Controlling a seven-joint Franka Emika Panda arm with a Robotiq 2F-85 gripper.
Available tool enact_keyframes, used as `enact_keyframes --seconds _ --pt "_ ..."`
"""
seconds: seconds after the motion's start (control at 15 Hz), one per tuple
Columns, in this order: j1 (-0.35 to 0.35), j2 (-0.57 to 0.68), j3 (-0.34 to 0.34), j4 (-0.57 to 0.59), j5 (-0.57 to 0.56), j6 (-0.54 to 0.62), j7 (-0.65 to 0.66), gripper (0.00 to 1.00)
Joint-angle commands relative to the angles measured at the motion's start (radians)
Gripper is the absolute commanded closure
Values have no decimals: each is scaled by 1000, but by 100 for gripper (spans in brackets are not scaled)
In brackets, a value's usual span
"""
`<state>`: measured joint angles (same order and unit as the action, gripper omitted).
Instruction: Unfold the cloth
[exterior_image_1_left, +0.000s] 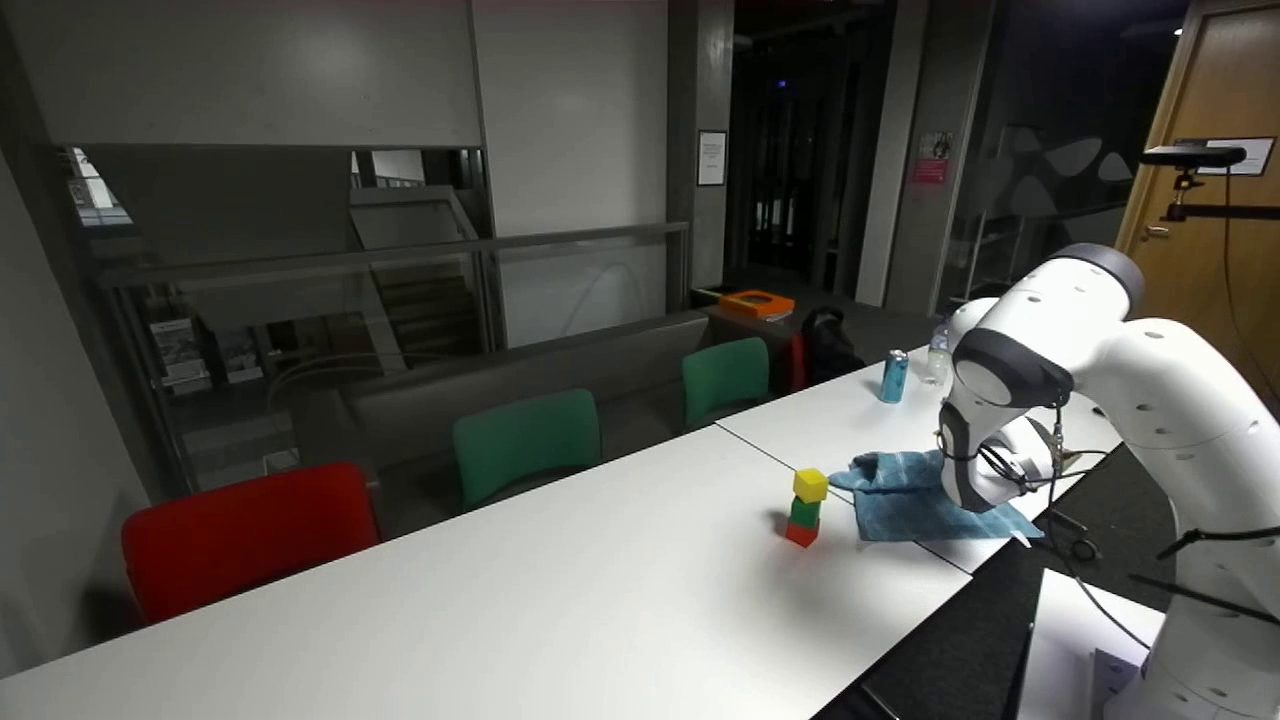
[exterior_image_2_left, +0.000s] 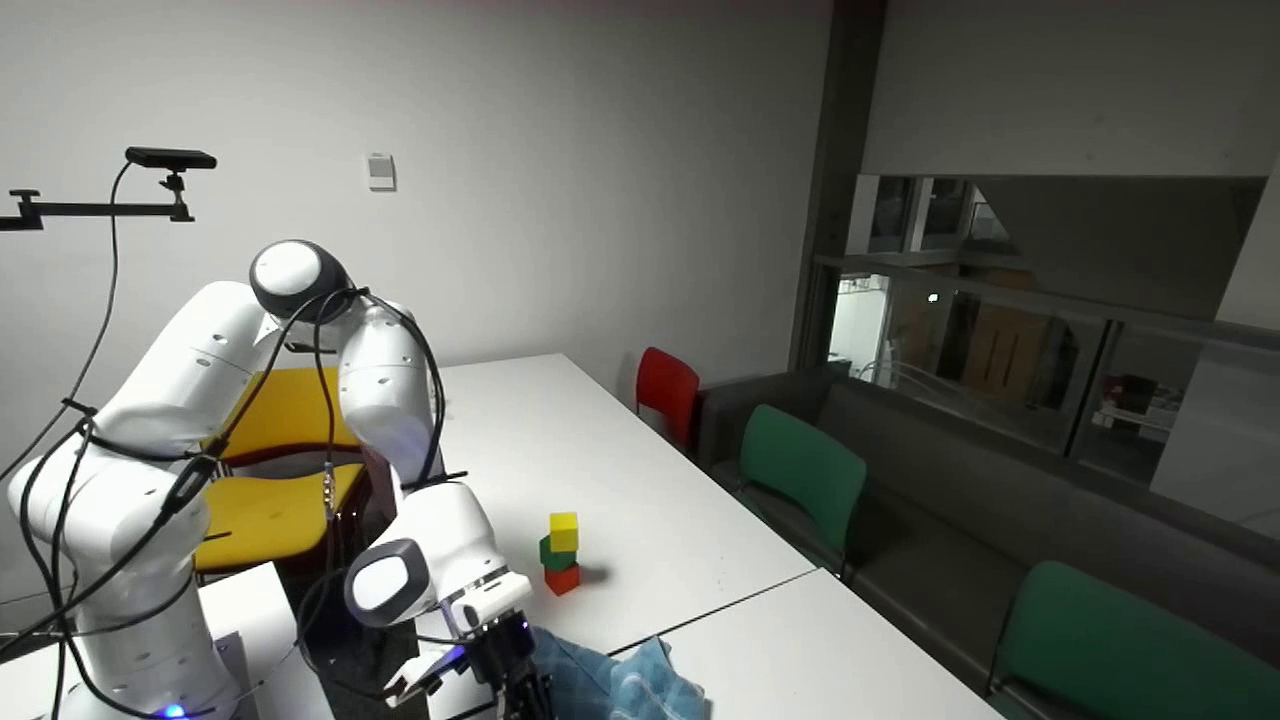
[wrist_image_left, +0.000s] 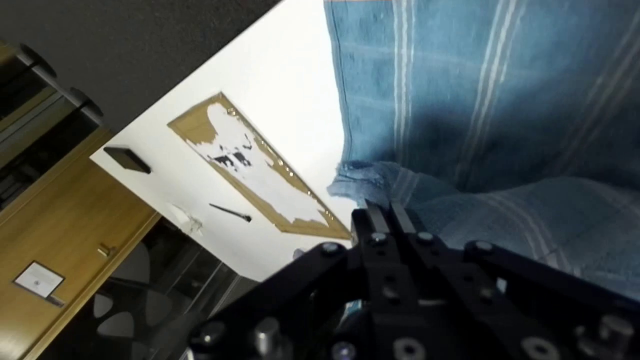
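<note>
Blue cloth (wrist_image_left: 480, 135): jaws closed on a bunched edge (wrist_image_left: 367, 182); flat layer (wrist_image_left: 440, 85) extends ahead of them, so unfolding likely requires drawing that edge away.

cloth (exterior_image_1_left: 900, 515) partly behind arm (exterior_image_1_left: 1150, 365); partly past wrist view's right edge

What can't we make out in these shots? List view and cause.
Wrist view: how many layers the claw pinches; cloth bunches around its tips.
Wrist view: the cloth's full spread, cut off by the top and right edges.
In an exterior view: the rest of the cloth, cut off by the bottom edge.
In an exterior view: the claw and part of the cloth, behind the arm.
Wrist view: print on the white notice, too small.
</note>
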<state>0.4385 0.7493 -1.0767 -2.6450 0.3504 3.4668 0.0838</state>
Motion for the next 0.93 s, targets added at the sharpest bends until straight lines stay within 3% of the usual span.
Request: enact_keyframes --seconds 0.0,0.33,0.87 --pt "66 73 -43 50 57 -3 -16 99" --pt "59 60 -35 83 42 -6 -21 99" --pt "-58 -64 7 126 -8 -7 -31 99"
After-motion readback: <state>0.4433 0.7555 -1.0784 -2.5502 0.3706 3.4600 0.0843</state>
